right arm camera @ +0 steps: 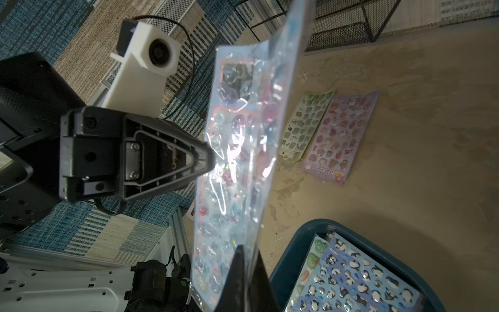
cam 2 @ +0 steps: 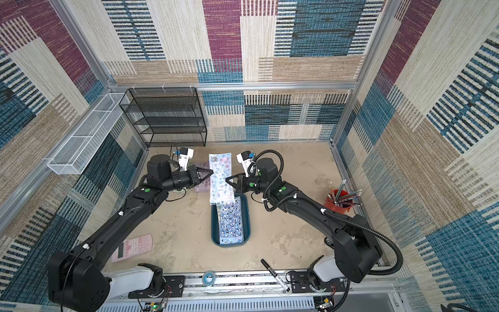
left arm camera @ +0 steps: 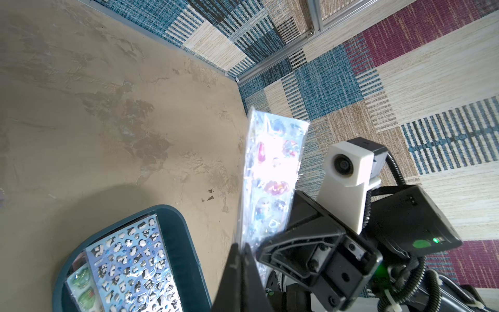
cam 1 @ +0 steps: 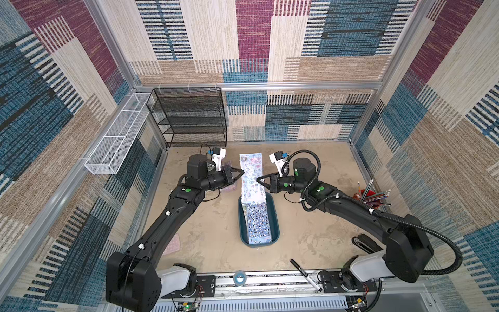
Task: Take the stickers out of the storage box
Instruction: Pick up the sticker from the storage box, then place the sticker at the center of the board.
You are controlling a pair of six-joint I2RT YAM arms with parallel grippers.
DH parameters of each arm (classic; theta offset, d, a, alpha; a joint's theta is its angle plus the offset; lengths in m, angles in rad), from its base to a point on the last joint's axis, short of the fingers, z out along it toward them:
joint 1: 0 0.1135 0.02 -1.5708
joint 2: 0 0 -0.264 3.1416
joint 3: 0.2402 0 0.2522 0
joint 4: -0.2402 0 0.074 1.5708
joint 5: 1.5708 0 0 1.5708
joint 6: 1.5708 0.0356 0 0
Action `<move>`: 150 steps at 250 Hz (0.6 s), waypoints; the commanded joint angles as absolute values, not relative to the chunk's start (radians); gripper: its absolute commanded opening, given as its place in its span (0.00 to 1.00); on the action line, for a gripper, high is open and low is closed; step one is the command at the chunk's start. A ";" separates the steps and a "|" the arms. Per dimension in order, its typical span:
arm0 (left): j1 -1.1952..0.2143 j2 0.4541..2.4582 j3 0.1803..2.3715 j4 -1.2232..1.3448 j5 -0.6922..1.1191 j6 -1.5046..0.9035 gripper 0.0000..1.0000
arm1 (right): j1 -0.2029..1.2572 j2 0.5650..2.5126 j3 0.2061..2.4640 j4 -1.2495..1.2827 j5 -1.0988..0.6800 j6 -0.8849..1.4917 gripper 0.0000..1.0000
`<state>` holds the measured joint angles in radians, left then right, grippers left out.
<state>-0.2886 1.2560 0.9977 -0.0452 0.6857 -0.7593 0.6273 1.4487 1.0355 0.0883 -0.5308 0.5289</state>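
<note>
Above the far end of the storage box [cam 1: 275, 227] | left gripper [cam 1: 242, 172] and right gripper [cam 1: 257, 178] are pinching opposite edges of one multicolour sticker sheet [cam 1: 251, 186] | step: lifting it out; penguin sheet [cam 1: 256, 224] is lying inside | next, probably: one gripper letting go, the other laying it beyond the box.

Raised sticker sheet [right arm camera: 243, 121] pinched by right fingers [right arm camera: 237, 272]; left fingers [right arm camera: 198, 158] clamp opposite edge.
</note>
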 commanded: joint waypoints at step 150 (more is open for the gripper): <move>-0.279 0.991 0.988 -0.400 0.255 -0.531 0.99 | 0.578 1.992 1.671 -0.338 -0.212 0.174 0.00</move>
